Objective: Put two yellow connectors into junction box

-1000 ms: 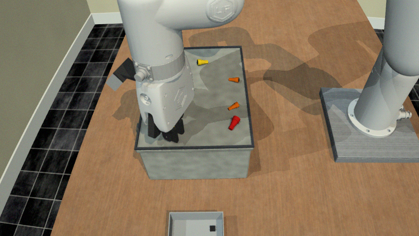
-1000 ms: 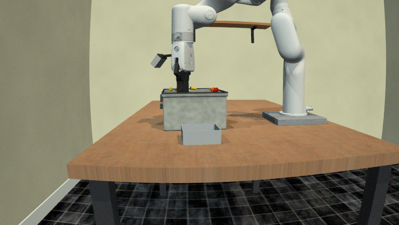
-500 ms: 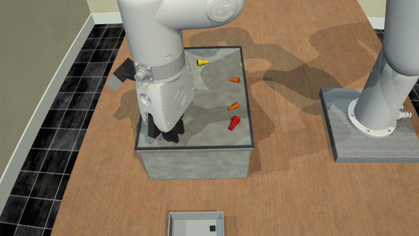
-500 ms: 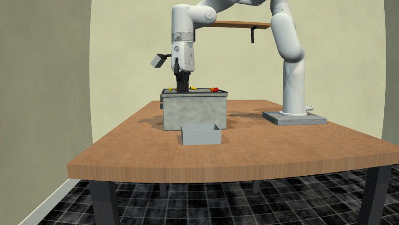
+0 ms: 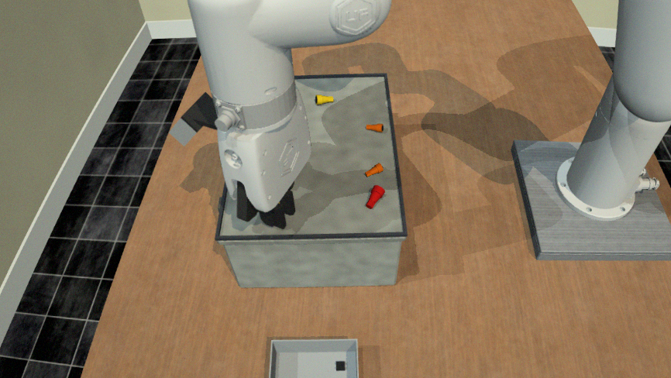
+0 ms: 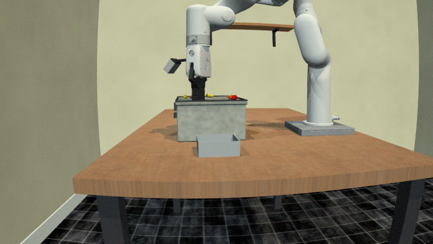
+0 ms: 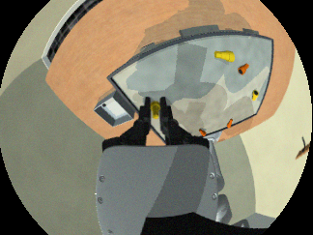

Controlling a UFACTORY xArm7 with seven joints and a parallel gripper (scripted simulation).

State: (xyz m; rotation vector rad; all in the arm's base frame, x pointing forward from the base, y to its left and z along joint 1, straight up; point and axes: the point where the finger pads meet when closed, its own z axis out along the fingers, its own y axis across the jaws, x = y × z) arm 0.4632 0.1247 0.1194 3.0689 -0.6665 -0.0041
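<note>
Yellow connector (image 7: 155,109) sits pinched between the closed gripper (image 7: 155,115) fingers on the lid (image 5: 347,155).

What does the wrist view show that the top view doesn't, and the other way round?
Only the wrist view shows a yellow connector pinched between the pincer fingers; from above the wrist hides it. Only the top view shows the red connector and the arm's base plate. Both show the case lid, another yellow connector and the junction box.
</note>
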